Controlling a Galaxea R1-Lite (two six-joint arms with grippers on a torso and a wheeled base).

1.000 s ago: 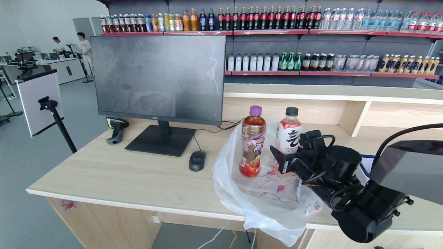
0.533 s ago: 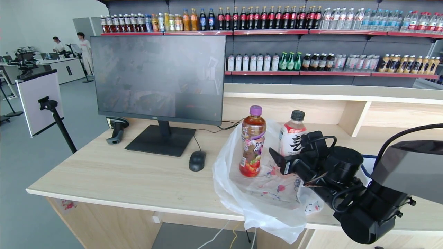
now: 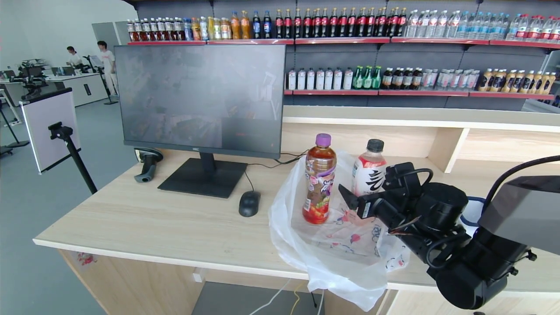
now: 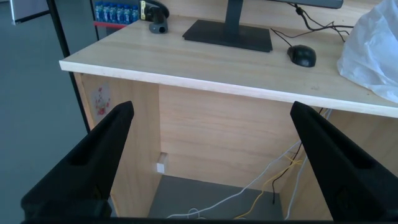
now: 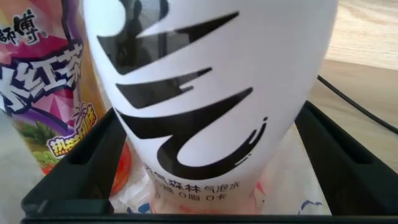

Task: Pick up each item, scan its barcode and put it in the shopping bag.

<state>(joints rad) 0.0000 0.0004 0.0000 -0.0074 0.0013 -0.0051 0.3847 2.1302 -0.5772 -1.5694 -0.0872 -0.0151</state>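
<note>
white bottle (image 3: 369, 175) stands on shopping bag (image 3: 326, 271), right pincer (image 5: 211, 112) spread around it.

The white bottle (image 3: 369, 175) has sunk lower and tilted, and the right gripper (image 5: 211, 118) has opened.

A dark-screened computer monitor (image 3: 199, 98) stands on its square black base on the light wooden counter (image 3: 153, 218), with a black mouse (image 3: 249, 203) lying just to the right of the base and thin black cables (image 3: 280, 162) trailing along the counter behind it. Behind the counter, red-edged wall shelves (image 3: 341, 41) carry long rows of bottled drinks, and to the left on the grey floor stand a black tripod (image 3: 72, 155) and a white panel (image 3: 48, 129). Loose wires (image 4: 273, 183) hang beneath the counter, whose side panel bears a small sticker (image 4: 101, 99).
</note>
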